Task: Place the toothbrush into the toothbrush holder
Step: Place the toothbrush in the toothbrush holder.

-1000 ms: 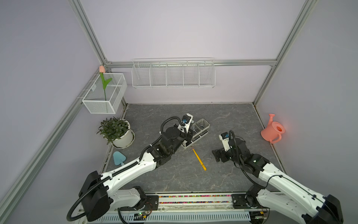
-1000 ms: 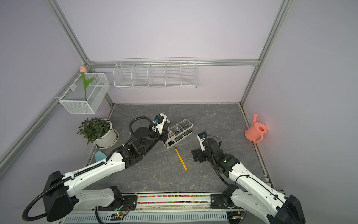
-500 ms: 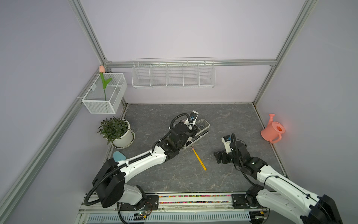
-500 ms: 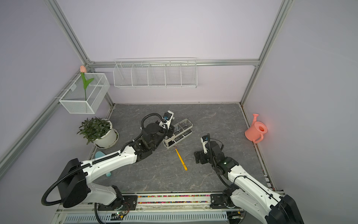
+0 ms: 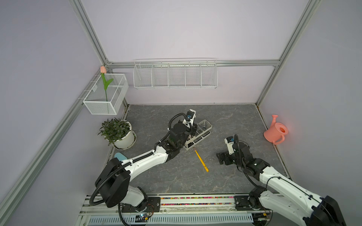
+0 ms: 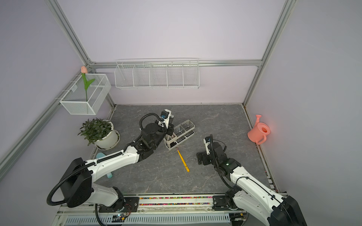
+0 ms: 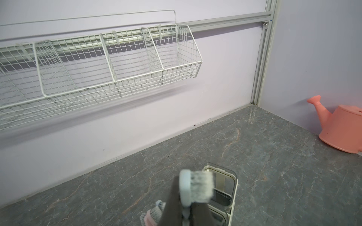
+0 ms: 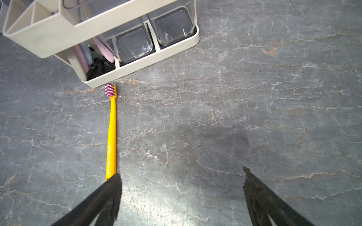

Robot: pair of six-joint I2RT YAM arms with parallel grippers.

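**Left gripper (image 7: 185, 204) clamped on pale toothbrush (image 7: 195, 185)**

Mid-frame in both top views, the toothbrush holder (image 5: 198, 140) has it upright in its lower-left end compartment, bristles up. Right gripper (image 8: 180, 174) gapes wide beside a yellow toothbrush (image 8: 111, 137) lying flat, head toward the holder.

On the worktop (image 5: 176, 180), a toothbrush (image 5: 200, 160) lies just before the holder (image 5: 198, 141), plant (image 5: 115, 131) far left, watering can (image 5: 275, 133) far right.
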